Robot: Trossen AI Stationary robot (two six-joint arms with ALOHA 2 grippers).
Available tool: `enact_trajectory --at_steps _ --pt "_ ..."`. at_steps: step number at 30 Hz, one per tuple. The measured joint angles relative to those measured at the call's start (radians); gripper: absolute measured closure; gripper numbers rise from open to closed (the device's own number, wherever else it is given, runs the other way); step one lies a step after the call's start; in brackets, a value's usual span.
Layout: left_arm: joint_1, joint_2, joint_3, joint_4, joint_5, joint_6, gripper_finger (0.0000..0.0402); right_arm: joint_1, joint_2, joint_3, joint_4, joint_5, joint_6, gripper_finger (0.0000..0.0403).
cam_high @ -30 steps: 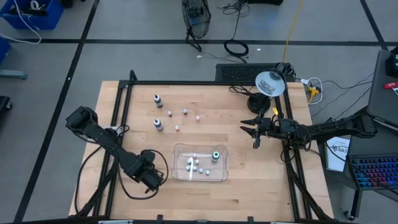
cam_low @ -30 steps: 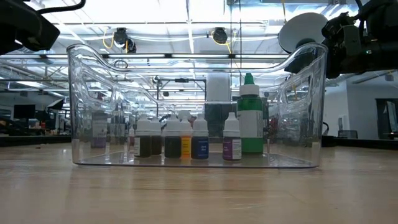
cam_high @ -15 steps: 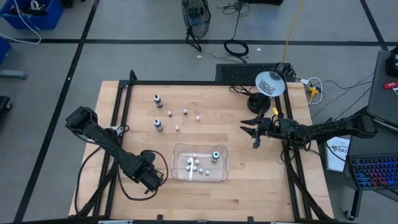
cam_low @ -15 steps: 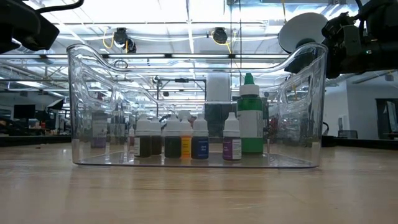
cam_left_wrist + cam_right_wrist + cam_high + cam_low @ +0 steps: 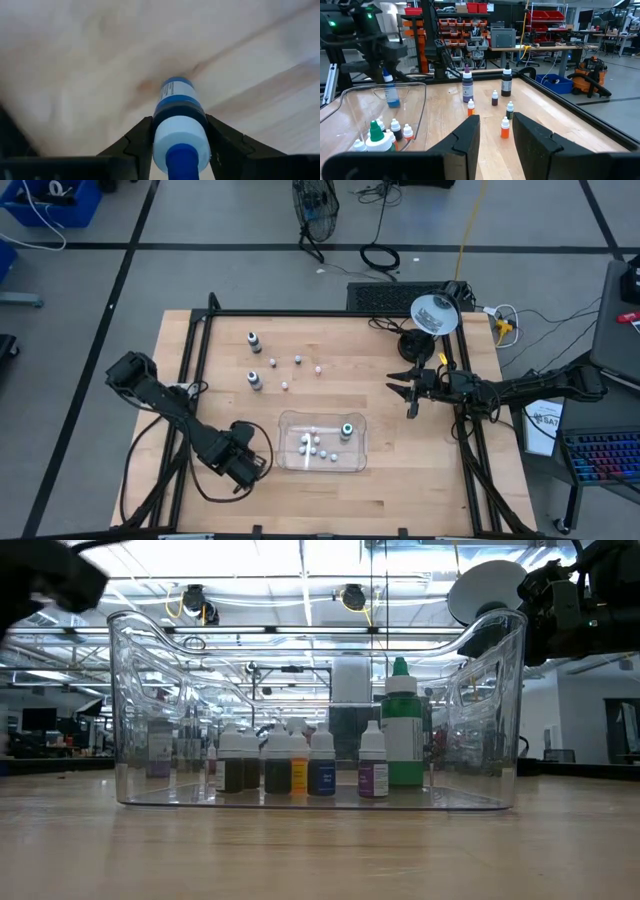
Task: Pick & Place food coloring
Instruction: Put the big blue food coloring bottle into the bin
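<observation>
My left gripper points down just left of the clear tray and is shut on a blue food coloring bottle, which the right wrist view shows upright behind the tray wall. The tray holds a green-topped bottle and several small ones. Two dark bottles and several tiny ones stand on the table at the far left. My right gripper waits level and open near the right edge. My left gripper pinches the blue bottle's white cap between its two fingers. The fingers come from above, pointing down. The bottle stands upright, its blue tip toward the wrist. Whether its base touches the table, I cannot tell.
A round white lamp on a black base stands at the table's far right corner. A black frame rail runs along the far edge. Bare wood lies between the tray and the near edge.
My left wrist has turned a little where it stands beside the tray. The bottles and the tray have kept their places.
</observation>
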Motion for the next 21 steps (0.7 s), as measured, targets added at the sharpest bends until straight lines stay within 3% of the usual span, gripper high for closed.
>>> enact_trajectory --at_steps 4,13,21 --pt "0.001 0.0 0.112 -0.116 -0.124 0.048 0.0252 0.0 0.0 0.0 0.0 0.0 0.0 0.0297" --pt "0.034 -0.002 0.481 -0.349 -0.282 0.184 0.0257 0.0 0.0 0.0 0.0 0.0 0.0 0.0298" --pt "0.235 0.014 0.565 -0.259 -0.212 0.528 0.026 0.0 0.0 0.0 0.0 0.0 0.0 0.0297"
